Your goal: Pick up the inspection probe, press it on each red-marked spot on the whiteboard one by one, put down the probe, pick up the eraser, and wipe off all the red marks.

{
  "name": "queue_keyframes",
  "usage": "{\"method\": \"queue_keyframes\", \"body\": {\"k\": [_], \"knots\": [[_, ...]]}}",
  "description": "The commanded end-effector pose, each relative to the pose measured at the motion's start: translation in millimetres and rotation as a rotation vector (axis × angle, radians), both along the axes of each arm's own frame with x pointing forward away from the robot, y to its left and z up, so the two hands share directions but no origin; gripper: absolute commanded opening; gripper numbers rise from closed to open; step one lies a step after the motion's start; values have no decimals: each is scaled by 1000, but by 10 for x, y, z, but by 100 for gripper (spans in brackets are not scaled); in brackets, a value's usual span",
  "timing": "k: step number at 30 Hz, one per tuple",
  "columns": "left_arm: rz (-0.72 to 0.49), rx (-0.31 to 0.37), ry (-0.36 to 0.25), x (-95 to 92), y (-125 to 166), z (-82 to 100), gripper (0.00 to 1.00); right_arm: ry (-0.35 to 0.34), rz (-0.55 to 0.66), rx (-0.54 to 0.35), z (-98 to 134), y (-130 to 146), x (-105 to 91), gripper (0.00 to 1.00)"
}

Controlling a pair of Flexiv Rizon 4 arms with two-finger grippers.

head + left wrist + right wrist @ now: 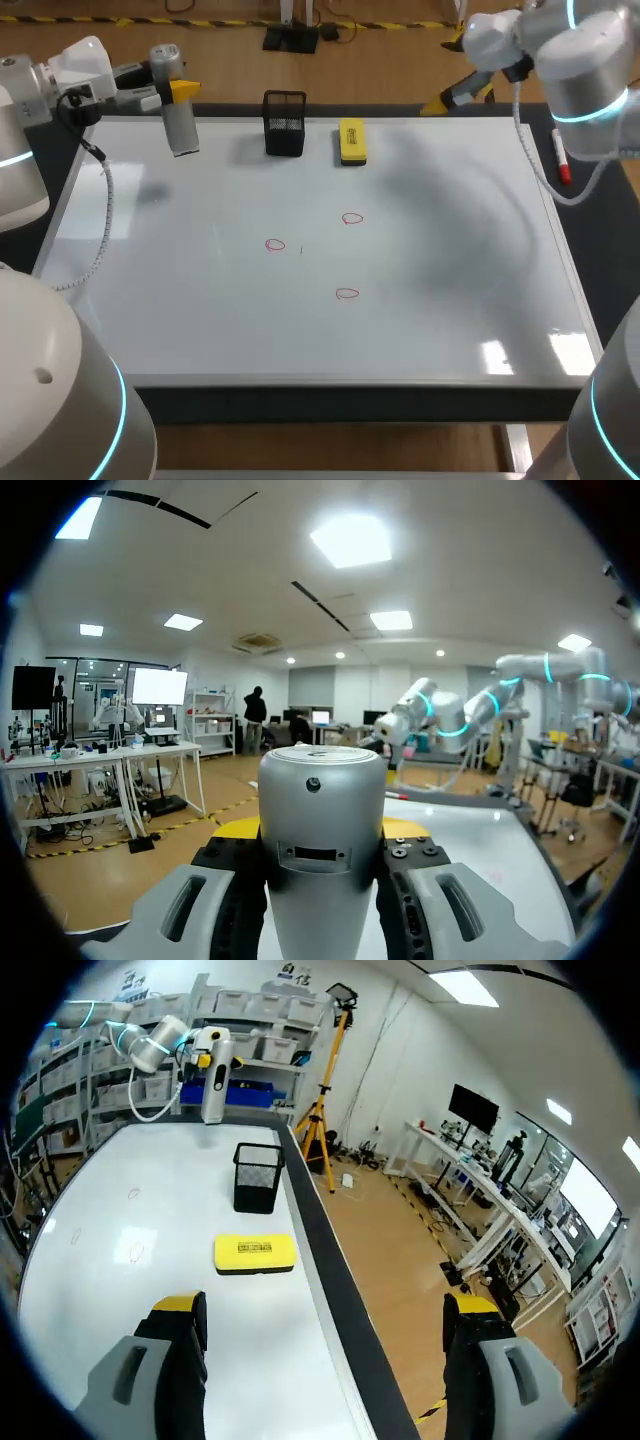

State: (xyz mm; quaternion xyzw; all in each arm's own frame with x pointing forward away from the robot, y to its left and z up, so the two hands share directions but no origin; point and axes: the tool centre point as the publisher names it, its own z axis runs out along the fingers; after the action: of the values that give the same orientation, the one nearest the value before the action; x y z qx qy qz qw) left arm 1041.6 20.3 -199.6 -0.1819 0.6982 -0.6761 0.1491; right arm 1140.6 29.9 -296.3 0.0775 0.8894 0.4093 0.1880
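Gripping the probe (322, 820) from both sides, the left gripper (322, 885) holds the grey cylinder upright in the air over the far left corner of the whiteboard (450, 250), near the mesh cup (285, 122). In the head view the probe's lower end looks to be over the board.

The right gripper (325, 1360) hangs beyond the far right corner, its fingers spread wide with nothing between them. The eraser (255, 1252) lies on the board ahead of it.

The pick-up looks done and the pressing not yet begun, since the probe is well apart from every mark. The next move would call for keeping the probe still in the left gripper while the right gripper moves left, toward the eraser and the probe. The left mark (275, 245) is the nearest to the left arm.

By count:
- one probe
- one eraser, yellow, just beside the cup at the far edge
- one cup
- three red marks: the left one, one to its right (351, 218), and one nearer the robot (346, 294)
- one red marker (562, 160), off the board's right edge
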Motion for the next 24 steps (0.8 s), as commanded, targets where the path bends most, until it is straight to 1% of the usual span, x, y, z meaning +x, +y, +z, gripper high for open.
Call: {"method": "queue_keyframes", "body": {"k": [1,2,4,5,6,8,12,13,14,16,17,18,24], "knots": [[2,0,-1,-6,0,7,0,273,607,-786,-120,190,131,100],[2,0,-1,-6,0,7,0,267,639,-805,-165,223,140,100],[2,0,-1,-6,0,7,0,250,708,-907,-255,275,152,100],[2,0,-1,-6,0,7,0,236,739,-932,-284,300,154,100],[2,0,-1,-6,0,7,0,221,764,-941,-301,329,153,100],[2,0,-1,-6,0,7,0,175,825,-1017,-336,379,154,100],[2,0,-1,-6,0,7,0,100,913,-1057,-384,476,145,100],[2,0,-1,-6,0,7,0,85,935,-1044,-387,506,133,100],[2,0,-1,-6,0,7,0,54,962,-1048,-378,542,111,100],[2,0,-1,-6,0,7,0,-15,1024,-1111,-387,593,72,100],[2,0,-1,-6,0,7,0,-34,1031,-1126,-390,618,49,100],[2,0,-1,-6,0,7,0,-52,1006,-1148,-373,637,8,100],[2,0,-1,-6,0,7,0,-52,1006,-1148,-373,637,8,100]]}}
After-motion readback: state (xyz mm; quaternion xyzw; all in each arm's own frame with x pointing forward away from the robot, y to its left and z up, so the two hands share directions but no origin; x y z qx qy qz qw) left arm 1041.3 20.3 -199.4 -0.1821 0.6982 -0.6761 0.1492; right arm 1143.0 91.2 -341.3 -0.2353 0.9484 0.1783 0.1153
